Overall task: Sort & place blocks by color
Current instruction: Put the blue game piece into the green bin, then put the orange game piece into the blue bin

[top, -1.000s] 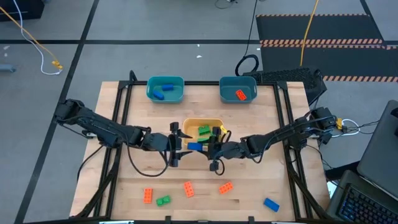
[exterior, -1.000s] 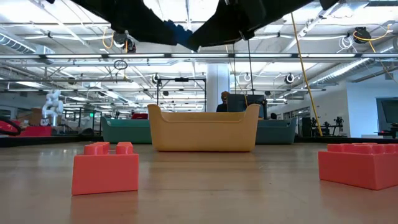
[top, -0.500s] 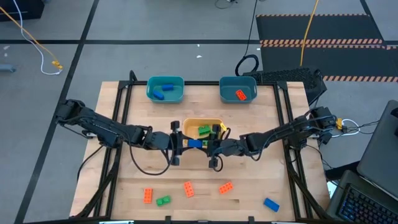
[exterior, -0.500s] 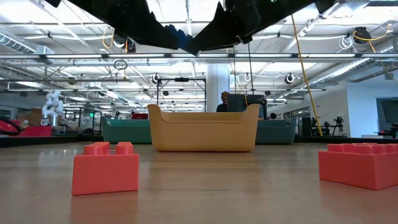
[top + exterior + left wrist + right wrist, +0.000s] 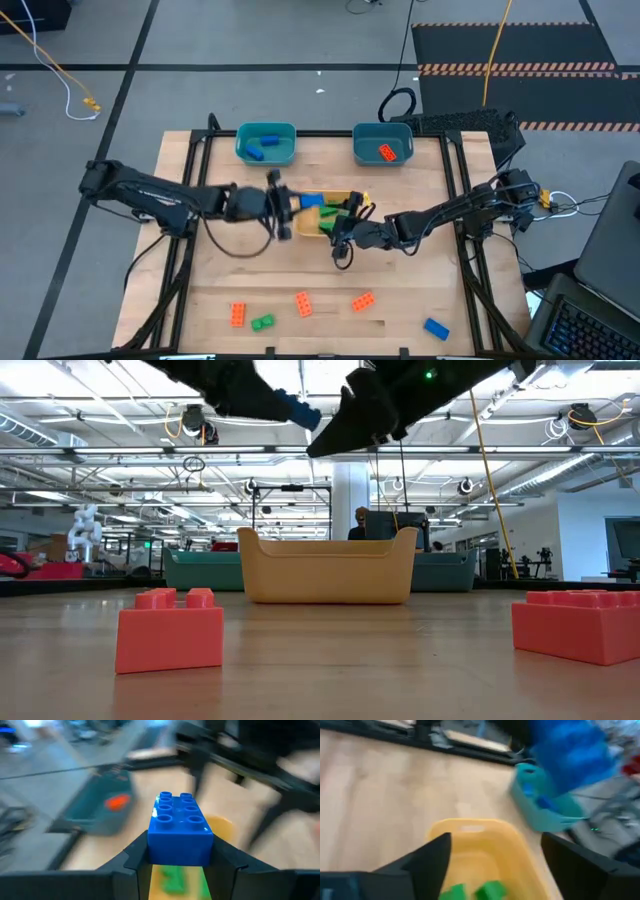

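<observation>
My left hand [image 5: 177, 865] has taken the blue block [image 5: 180, 827] off the right one: a second ago both hands met at it in front of the yellow bin [image 5: 345, 198], and now the left alone pinches it, lifted and carried back over the bin's left end. My right hand [image 5: 495, 865] has let go, its fingers spread apart, and it has drawn off a little toward the near right of the bin.

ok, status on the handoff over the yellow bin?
Left gripper shut on blue block, above yellow bin. Right gripper open, empty, alongside. Nothing in the way.
</observation>
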